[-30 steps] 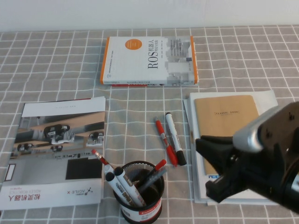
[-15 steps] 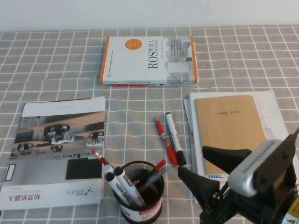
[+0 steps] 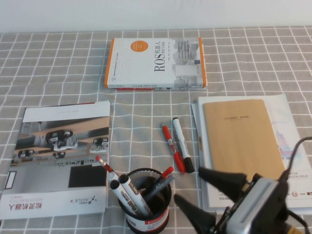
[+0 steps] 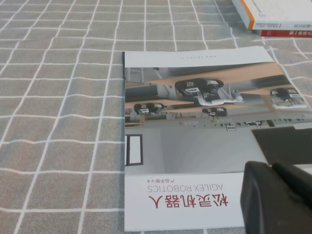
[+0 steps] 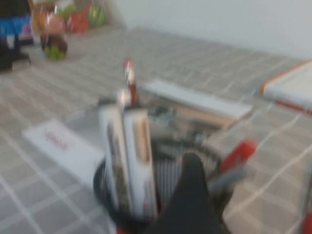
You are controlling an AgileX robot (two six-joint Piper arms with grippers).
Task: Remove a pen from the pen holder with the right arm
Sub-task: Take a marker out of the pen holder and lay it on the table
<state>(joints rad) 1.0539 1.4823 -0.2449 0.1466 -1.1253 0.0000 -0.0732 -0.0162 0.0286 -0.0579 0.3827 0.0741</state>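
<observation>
We had the right gripper (image 3: 186, 183) wide open, empty, beside the pen holder (image 3: 156, 214), left gripper (image 4: 280, 200) in front of the brochure (image 4: 195, 146); we needed to straddle only the red pen (image 3: 166, 172).

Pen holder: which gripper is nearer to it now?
Right. The right gripper, open, sits just right of the pen holder. The left gripper is in front of the brochure on the holder's left, outside the high view.

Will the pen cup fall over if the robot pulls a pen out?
Maybe a little. The pen holder looks like light mesh, and its pens lean out to both sides, so a sideways tug might tip it. A straight-up pull probably wouldn't. The right gripper hovers open beside it; the left gripper hangs in front of the brochure.
</observation>
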